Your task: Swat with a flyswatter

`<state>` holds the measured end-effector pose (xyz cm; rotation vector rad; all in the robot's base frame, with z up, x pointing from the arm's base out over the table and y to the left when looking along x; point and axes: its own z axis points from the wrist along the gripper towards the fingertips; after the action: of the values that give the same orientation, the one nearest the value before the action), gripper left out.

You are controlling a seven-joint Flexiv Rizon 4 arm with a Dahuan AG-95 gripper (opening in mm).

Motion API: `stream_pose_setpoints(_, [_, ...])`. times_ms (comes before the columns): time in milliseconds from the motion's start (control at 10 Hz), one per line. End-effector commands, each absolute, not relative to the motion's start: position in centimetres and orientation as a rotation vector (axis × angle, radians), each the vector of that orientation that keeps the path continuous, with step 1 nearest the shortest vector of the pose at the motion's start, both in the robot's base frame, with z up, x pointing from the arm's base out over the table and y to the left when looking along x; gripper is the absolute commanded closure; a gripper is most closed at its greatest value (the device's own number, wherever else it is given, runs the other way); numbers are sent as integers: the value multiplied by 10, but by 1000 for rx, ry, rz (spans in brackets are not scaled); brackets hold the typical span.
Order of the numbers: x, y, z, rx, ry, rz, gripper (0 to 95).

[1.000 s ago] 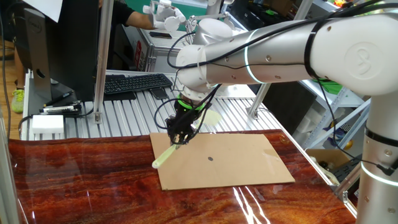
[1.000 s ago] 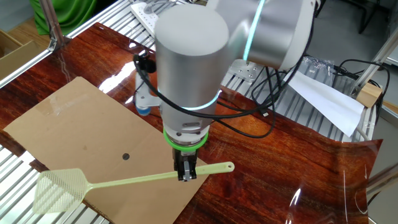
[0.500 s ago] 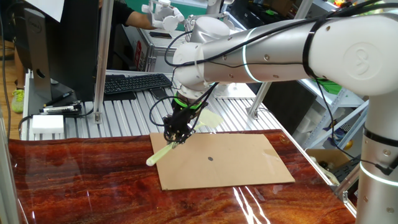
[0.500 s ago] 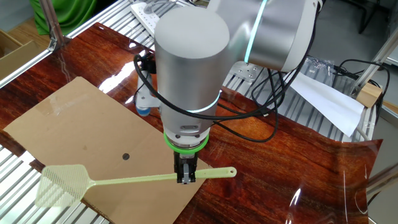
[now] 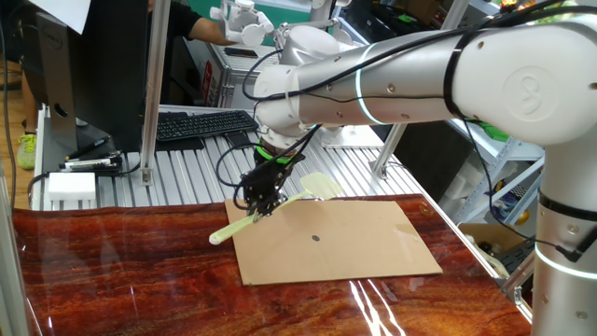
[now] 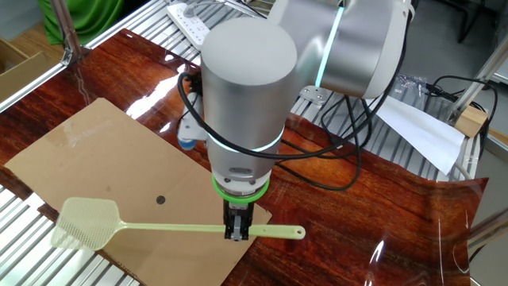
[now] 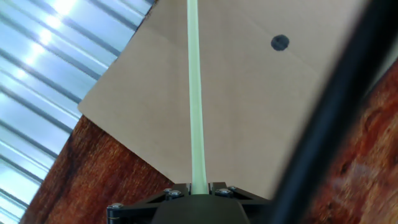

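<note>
- The fingers (image 6: 236, 228) are closed on the handle of the flyswatter (image 6: 159, 226) — they pinch it near its butt end, well away from the mesh head.
- The gripper (image 5: 260, 201) points down from the arm (image 5: 392, 65) over the back left corner of the cardboard sheet (image 5: 354, 245), as one fixed view shows it.
- In the other fixed view the gripper (image 6: 236, 230) sits at the sheet's edge, with the handle running roughly level across the cardboard sheet (image 6: 95, 159) and the mesh head out at the sheet's lower left edge, over the metal slats (image 6: 24, 214).
- The butt end sticks out past the fingers, over the dark wooden tabletop (image 6: 341, 199).
- The hand view shows the flyswatter (image 7: 195, 93) as a thin pale green strip running straight up from the hand across the cardboard sheet (image 7: 249, 112); its head is out of frame.
- A small dark spot (image 7: 280, 42) marks the cardboard to the right of the handle — apart from it.
- Whether the swatter touches the sheet cannot be told.
</note>
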<state>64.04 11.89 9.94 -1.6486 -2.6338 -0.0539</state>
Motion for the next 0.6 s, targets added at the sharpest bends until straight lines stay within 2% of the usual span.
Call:
stream_pose_setpoints(100, [641, 125, 101, -1694, -2595, -47, 950])
stream_pose_setpoints(600, [648, 140, 102, -1785, -2526, -26, 950])
